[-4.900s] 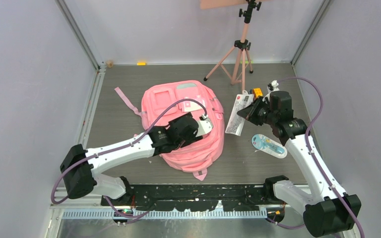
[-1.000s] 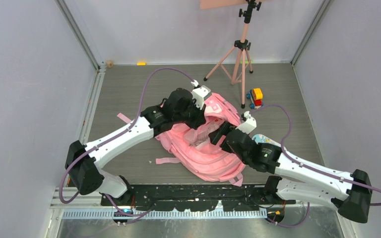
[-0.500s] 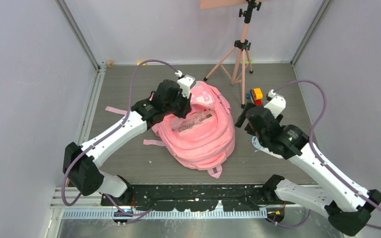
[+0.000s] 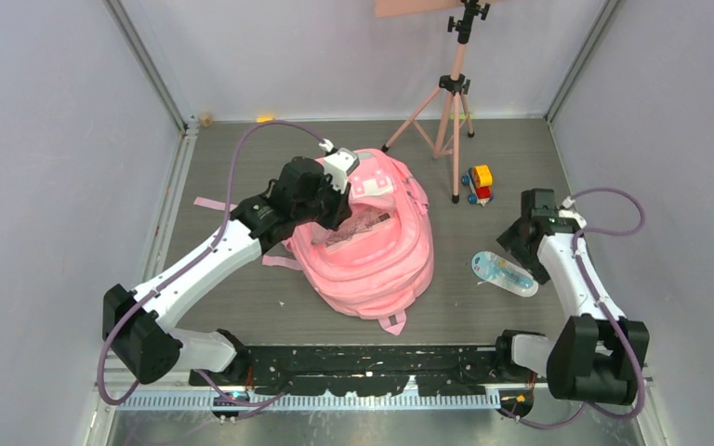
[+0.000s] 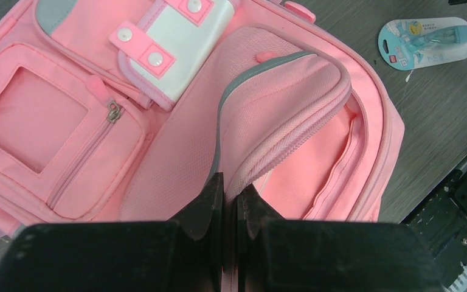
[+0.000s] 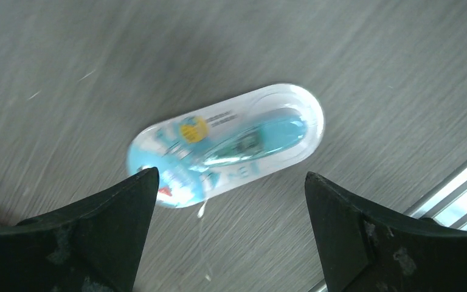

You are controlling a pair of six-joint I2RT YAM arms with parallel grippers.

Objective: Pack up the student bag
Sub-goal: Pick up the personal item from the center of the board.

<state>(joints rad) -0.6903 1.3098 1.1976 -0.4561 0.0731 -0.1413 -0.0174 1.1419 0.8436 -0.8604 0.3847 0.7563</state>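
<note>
pink student bag point(image 4: 372, 255) at the middle of the bench point(image 4: 232, 316), mouth open
only the left wrist view shows the left fingers point(image 5: 216, 194) clamped together on the bag's flap edge. the right wrist view shows the right fingers point(image 6: 106, 222) wide apart above a blue blister pack point(image 6: 228, 143), holding nothing. a small toy truck point(image 4: 479, 181) shows only from above.

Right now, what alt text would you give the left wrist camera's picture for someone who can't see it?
The left claw, shut, pinches the zip-edged flap of the pink student bag, lifting it so the compartment gapes open. A white snap patch sits on the bag's front; a blue blister pack lies on the grey table beyond.
</note>
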